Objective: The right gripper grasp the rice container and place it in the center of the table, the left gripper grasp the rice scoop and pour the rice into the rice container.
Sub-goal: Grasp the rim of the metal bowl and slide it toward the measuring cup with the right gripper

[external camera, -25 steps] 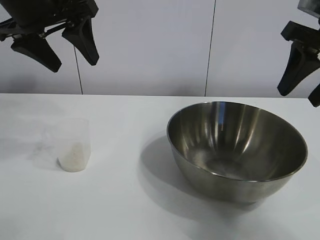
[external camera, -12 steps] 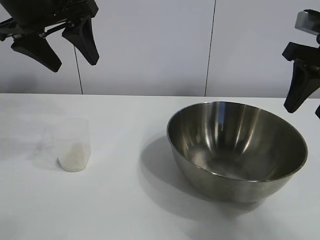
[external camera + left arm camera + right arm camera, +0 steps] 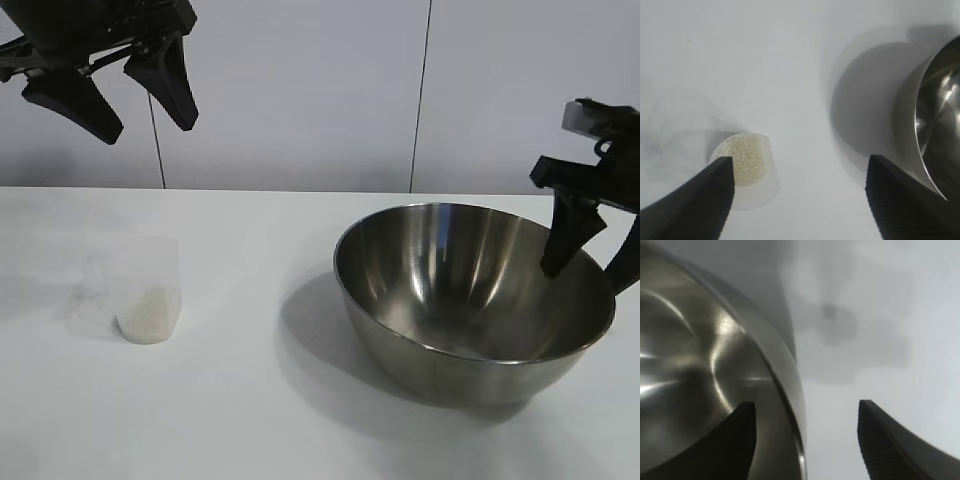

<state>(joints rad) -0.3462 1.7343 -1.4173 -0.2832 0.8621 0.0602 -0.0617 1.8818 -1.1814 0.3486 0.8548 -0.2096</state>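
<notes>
While the white tabletop (image 3: 300,420) fills the lower two thirds of the exterior frame, all the action is at the right. Biggest piece first: the rice container (image 3: 474,300), the shiny steel bowl, sits right of centre and low in the frame, empty, not yet at the middle of the tabletop. And look at the right tool (image 3: 592,250) at the far right edge, level with the bowl's rim, fingers apart and straddling that thin rim! One finger hangs inside the bowl, the other outside; the right wrist view bears it out, rim running between the two dark fingers. That looks like the set-up for a pinch on the wall, so the bowl can be dragged or lifted to centre. No clamp yet, as far as I can tell.

Up in the top left corner, the left tool (image 3: 110,90) hangs high, fingers spread wide, holding nothing, apparently waiting its turn. Below it, at left of the frame, the rice scoop (image 3: 145,290) stands upright with the rice (image 3: 148,318) heaped in its bottom, well apart from the bowl.
</notes>
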